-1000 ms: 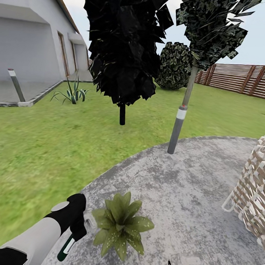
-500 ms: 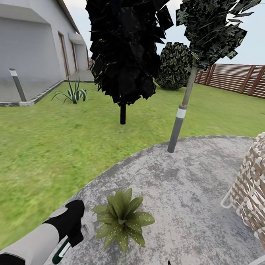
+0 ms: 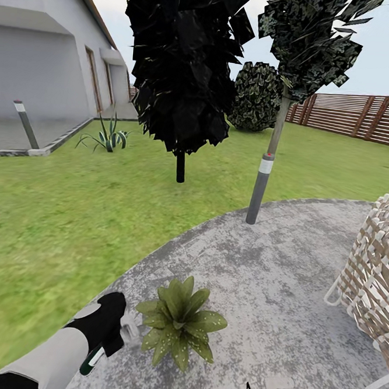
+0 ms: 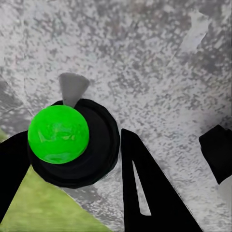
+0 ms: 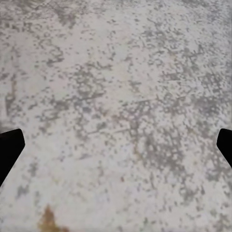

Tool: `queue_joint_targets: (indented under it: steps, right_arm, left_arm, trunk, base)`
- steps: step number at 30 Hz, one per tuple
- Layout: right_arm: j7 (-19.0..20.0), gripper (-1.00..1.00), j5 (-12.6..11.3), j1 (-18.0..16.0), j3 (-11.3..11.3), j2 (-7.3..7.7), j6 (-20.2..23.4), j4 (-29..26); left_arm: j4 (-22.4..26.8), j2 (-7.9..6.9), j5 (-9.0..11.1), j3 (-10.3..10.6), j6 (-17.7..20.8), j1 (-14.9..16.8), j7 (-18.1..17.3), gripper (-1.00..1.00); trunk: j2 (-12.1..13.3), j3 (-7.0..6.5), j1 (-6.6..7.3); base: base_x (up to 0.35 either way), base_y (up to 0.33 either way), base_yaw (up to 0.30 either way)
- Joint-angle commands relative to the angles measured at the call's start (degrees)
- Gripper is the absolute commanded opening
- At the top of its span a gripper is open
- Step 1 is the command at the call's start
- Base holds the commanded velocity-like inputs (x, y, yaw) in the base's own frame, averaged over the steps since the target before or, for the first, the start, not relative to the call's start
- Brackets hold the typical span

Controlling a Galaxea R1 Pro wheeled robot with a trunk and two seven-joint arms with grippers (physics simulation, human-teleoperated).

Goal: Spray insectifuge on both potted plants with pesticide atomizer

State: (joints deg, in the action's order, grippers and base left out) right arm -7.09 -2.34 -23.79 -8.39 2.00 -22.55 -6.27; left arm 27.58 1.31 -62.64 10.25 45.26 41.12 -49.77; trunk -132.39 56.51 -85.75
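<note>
Left gripper (image 3: 108, 335) clamped on pesticide atomizer (image 3: 92, 358) beside potted plant (image 3: 178, 322); nozzle off-aim risks partial coverage.

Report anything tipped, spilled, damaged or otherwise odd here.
Nothing stands out. The speckled green potted plant sits upright on the grey paved patio, with the dark green atomizer bottle in the left gripper beside it.

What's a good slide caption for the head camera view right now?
Left gripper holds the pesticide atomizer beside a potted plant on the grey patio.
</note>
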Motion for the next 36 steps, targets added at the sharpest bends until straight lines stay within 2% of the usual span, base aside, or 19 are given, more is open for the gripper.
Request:
queue_joint_targets:
  steps: [1,3,6,11,20,36]
  right_arm:
    - [-0.29,1.0,-0.27,-0.03,-0.49,0.02,-0.13,0.03]
    - [-0.29,1.0,-0.29,-0.03,-0.49,0.02,-0.13,0.03]
    - [-0.29,1.0,-0.3,-0.03,-0.49,0.0,-0.13,0.03]
    - [-0.32,1.0,-0.3,-0.03,-0.49,0.02,-0.13,0.03]
    - [-0.38,1.0,-0.32,-0.03,-0.49,-0.07,-0.13,0.03]
    - [-0.29,1.0,-0.3,-0.03,-0.49,0.03,-0.13,0.03]
  left_arm:
    - [0.04,-0.25,-0.4,0.06,-1.42,0.02,-0.22,-1.0]
    - [-0.28,-0.46,-0.38,-0.99,-4.85,0.02,-0.04,-1.0]
    - [-0.71,-0.51,-0.43,-1.78,-5.89,0.02,-0.04,-1.0]
    - [-0.67,-0.52,-0.38,-1.9,-6.05,0.02,-0.06,-1.0]
    - [-0.05,-0.43,-0.36,-1.99,-6.15,0.02,-0.13,-1.0]
    - [0.11,-0.36,-0.37,-2.24,-6.13,0.02,0.09,-1.0]
  trunk:
    - [-0.02,0.05,0.01]
    - [-0.02,0.05,0.01]
    - [-0.02,0.05,0.01]
    - [-0.02,0.05,0.01]
    - [-0.02,0.05,0.01]
    - [-0.02,0.05,0.01]
  base:
    - [0.0,0.0,0.0]
    - [0.0,0.063,0.0]
    - [-0.045,0.151,0.0]
    - [-0.175,0.141,-0.048]
    - [-0.011,0.008,-0.231]
    - [0.0,0.113,-0.007]
